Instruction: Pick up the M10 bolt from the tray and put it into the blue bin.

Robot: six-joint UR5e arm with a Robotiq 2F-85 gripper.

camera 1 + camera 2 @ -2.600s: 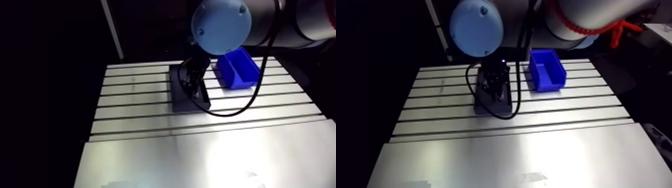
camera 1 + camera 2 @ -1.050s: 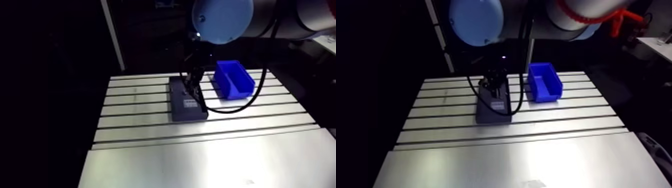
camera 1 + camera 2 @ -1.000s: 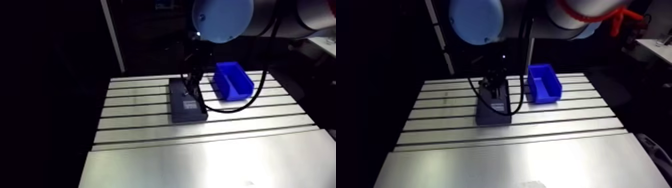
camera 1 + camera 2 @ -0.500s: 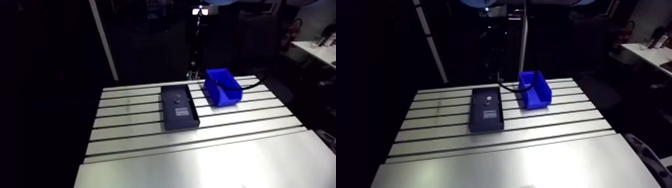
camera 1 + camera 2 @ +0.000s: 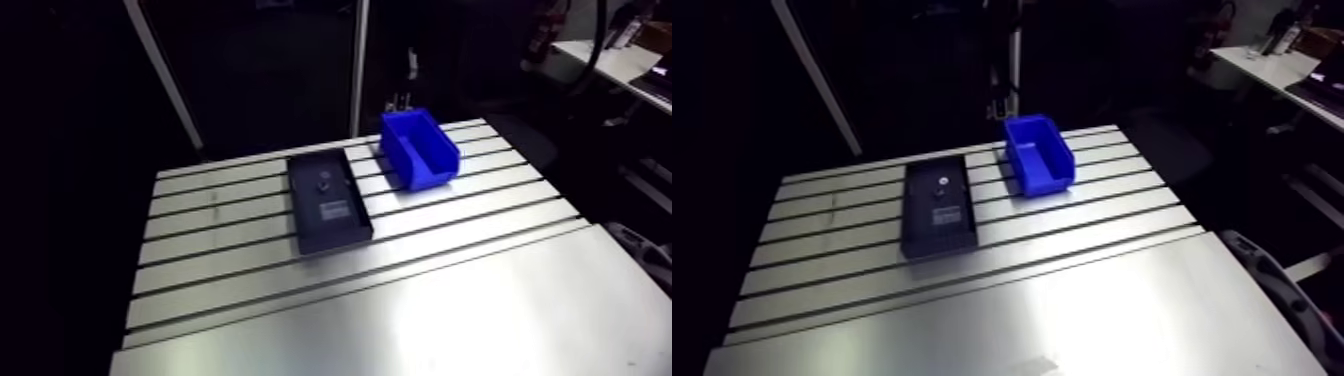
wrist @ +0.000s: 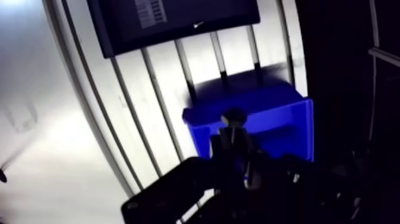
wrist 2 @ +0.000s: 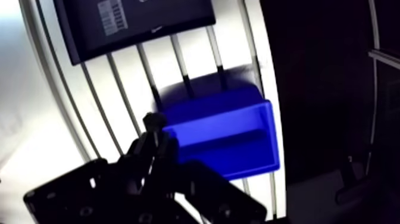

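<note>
In the wrist view my gripper is shut on a dark bolt, whose head sticks out past the fingertips. The bolt hangs above the near wall of the blue bin, which is open and shows nothing inside. The black tray lies beyond the bin, with a white label in it. In the arm view the tray sits left of the blue bin, and a small dark item still lies in the tray's far half. The gripper's fingers show just behind the bin's far end.
The slotted aluminium table carries the tray and bin on its far half. A smooth metal plate covers the near half. An upright post stands behind the table, close to the bin's far end.
Earlier the gripper was down in the tray; it has since risen out of the tray with the bolt and now hangs over the bin. The arm camera has shifted too.
</note>
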